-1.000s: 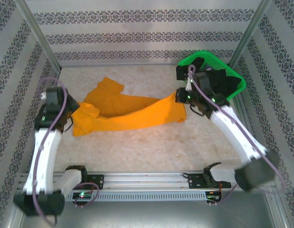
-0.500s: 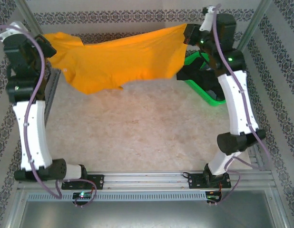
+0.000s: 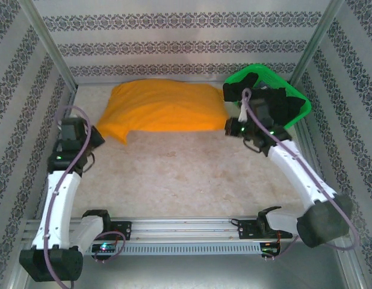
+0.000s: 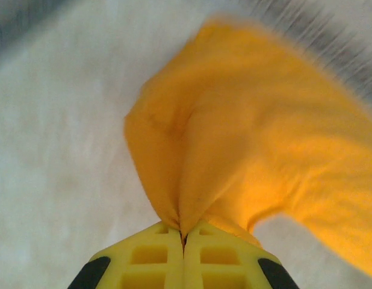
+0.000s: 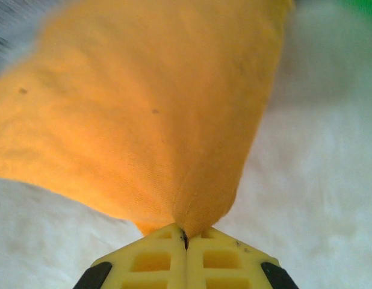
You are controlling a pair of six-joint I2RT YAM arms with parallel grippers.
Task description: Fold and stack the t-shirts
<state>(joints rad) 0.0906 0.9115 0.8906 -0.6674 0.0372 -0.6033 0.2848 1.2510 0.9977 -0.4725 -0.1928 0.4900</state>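
The mustard-orange t-shirt (image 3: 165, 108) is held spread in the air above the back of the table, puffed up in the middle. My left gripper (image 3: 97, 137) is at its near left corner, shut on a pinch of orange cloth (image 4: 234, 150) that fans out from the yellow fingertips (image 4: 156, 253). My right gripper (image 3: 228, 125) is at the shirt's right edge, shut on the orange fabric (image 5: 144, 108), which bunches right at the closed jaws (image 5: 186, 238). Black t-shirts (image 3: 288, 102) sit heaped in the green basket (image 3: 258, 71) at the back right.
The basket stands close behind my right wrist, against the right frame post (image 3: 312, 42). Patterned walls close in the back and both sides. Bare pale tabletop (image 3: 186, 174) stretches between the shirt and the arm bases.
Half a second ago both arms held the orange shirt stretched high in the air. Both have come down, and the shirt is now held lower, still in the air over the table at the back.
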